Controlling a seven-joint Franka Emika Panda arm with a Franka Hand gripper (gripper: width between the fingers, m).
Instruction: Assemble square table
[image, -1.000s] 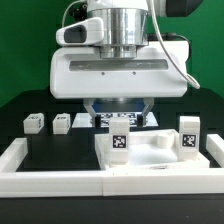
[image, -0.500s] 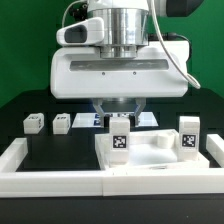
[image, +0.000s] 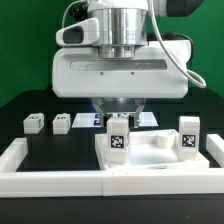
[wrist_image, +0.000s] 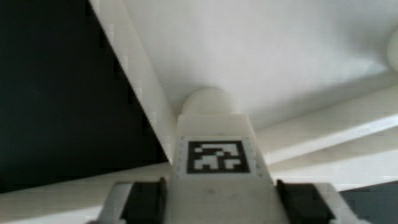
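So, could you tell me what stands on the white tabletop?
Two tagged legs stand on the tabletop: the gripped leg, in the tool, and the free leg. How they join it is hidden.

- The square table's slab (image: 160, 160), near on the exterior view's right, is plain white.
- The middle leg (image: 120, 140) is white, and its tag (wrist_image: 217, 155) is a black-and-white square pattern.
- The right leg (image: 189, 133) is white with a similar tag.
- Two small leg blocks (image: 33, 123) (image: 62, 122), on the exterior view's left, are white with dark tag marks.
- The rail (image: 50, 182) along the near edge is white.
- The table surface (image: 60, 148) is black.
- The marker board (image: 88, 120), further back, is white with black markers.
- The backdrop (image: 20, 50) is green.
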